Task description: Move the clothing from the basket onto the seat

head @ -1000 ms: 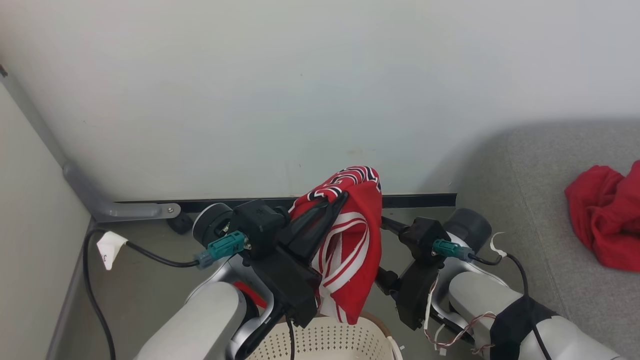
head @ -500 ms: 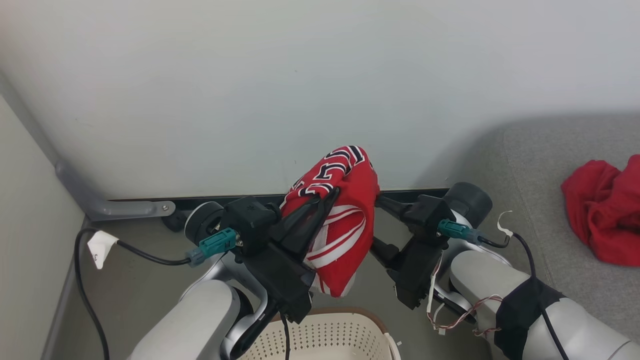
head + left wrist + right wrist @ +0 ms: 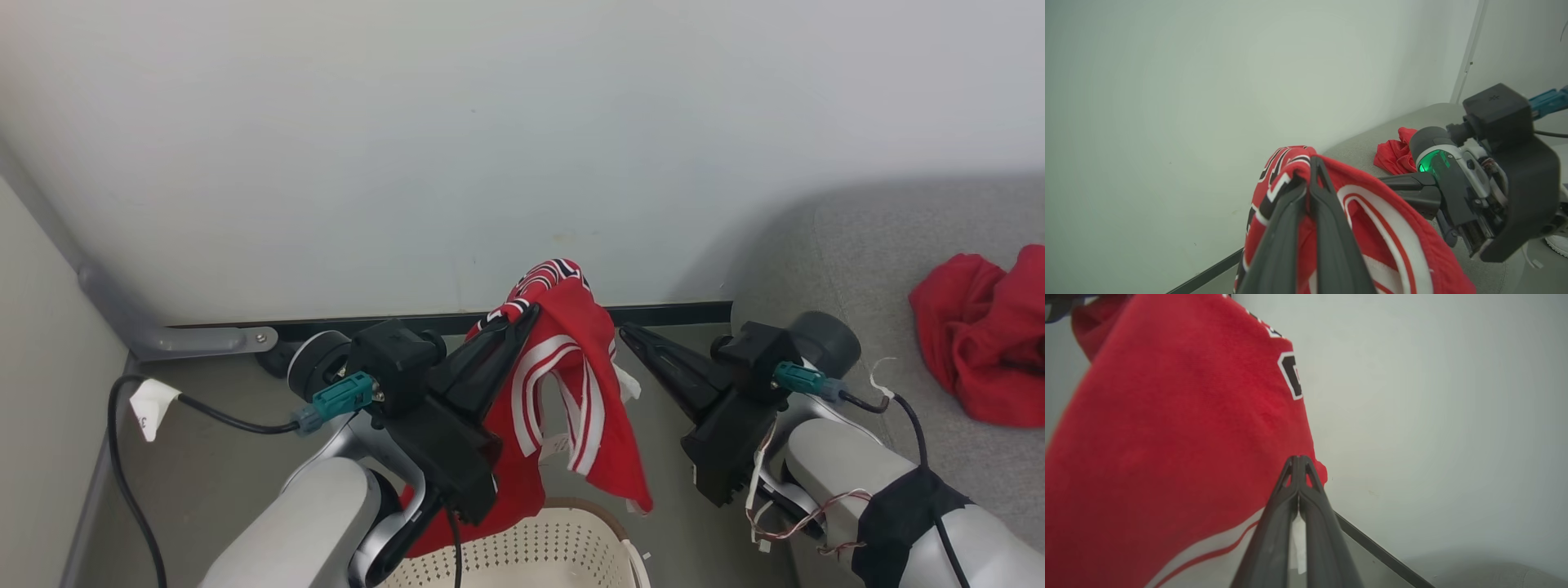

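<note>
One jersey (image 3: 584, 322) in left claw (image 3: 529, 314), wall (image 3: 490, 147) ahead

Head view from above the jersey (image 3: 584, 327), both wrist views close against it, facing the wall (image 3: 490, 163); all share it

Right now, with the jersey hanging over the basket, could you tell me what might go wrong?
The left gripper pinches only a small fold of the jersey, so it may slip free. Its hem hangs down to the basket and could snag the rim on the swing to the seat. The right gripper sits between jersey and seat and might catch the cloth.
</note>
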Robot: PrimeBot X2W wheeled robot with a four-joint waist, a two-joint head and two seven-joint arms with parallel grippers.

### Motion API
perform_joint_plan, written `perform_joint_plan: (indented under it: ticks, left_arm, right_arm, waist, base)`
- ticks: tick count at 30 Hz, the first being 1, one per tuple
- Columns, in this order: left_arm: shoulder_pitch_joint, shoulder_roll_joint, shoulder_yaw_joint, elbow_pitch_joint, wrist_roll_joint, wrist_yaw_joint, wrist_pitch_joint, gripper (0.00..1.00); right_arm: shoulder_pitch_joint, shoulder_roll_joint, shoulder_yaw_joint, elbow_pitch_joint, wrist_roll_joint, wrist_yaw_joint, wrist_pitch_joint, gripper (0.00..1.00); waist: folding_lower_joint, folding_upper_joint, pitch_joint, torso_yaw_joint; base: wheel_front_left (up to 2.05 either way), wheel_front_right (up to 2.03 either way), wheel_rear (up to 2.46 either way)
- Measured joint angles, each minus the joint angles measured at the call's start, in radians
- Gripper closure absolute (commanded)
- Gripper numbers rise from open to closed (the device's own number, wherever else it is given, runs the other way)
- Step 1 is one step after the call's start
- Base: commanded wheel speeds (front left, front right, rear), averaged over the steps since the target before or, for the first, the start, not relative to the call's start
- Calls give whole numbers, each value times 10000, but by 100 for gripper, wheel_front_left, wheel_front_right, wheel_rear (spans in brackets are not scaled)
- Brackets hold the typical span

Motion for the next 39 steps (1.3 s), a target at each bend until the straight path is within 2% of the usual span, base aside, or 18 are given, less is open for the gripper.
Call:
perform_joint_plan:
  ticks: [8,9,11,12,13,19,23,31,39]
  left_arm:
    - [37,61,35,-65,-13,84,-2,100]
    - [38,63,35,-65,-13,84,-2,100]
    - [43,92,44,-67,-15,84,-2,100]
    - [43,92,44,-67,-15,84,-2,100]
    - [49,113,54,-67,-15,86,-4,100]
    - [196,198,138,-19,-42,159,-94,100]
    - [251,330,318,44,-46,249,-196,100]
    - [659,504,495,236,-94,351,-372,100]
    - [1027,593,736,489,-374,529,-546,100]
  right_arm:
    - [576,-261,-706,-33,107,0,0,100]
    - [673,-274,-807,-33,132,0,-2,91]
    - [871,-282,-1001,-29,224,0,0,50]
    - [871,-282,-1001,-29,224,0,0,11]
    - [967,-286,-1091,-25,244,0,0,0]
    - [1638,-339,-1733,-77,453,-13,0,0]
    - [2094,-336,-2096,-198,472,-153,0,0]
    - [3241,-405,-2727,-905,527,-683,0,0]
    - [4446,-759,-3313,-1918,362,-1239,0,0]
  waist:
    - [0,0,39,-169]
    - [0,0,39,-188]
    - [0,0,38,-229]
    - [0,0,38,-229]
    - [0,0,36,-250]
    - [0,0,-3,-389]
    - [0,0,-55,-514]
    - [0,0,-266,-816]
    - [0,-1,-501,-1113]
  base:
    - [0,0,0]
    - [0,0,0]
    - [0,0,0]
    - [0,0,0]
    - [0,0,0]
    - [0,0,0]
    - [0,0,0]
    - [0,0,0]
    - [0,0,0]
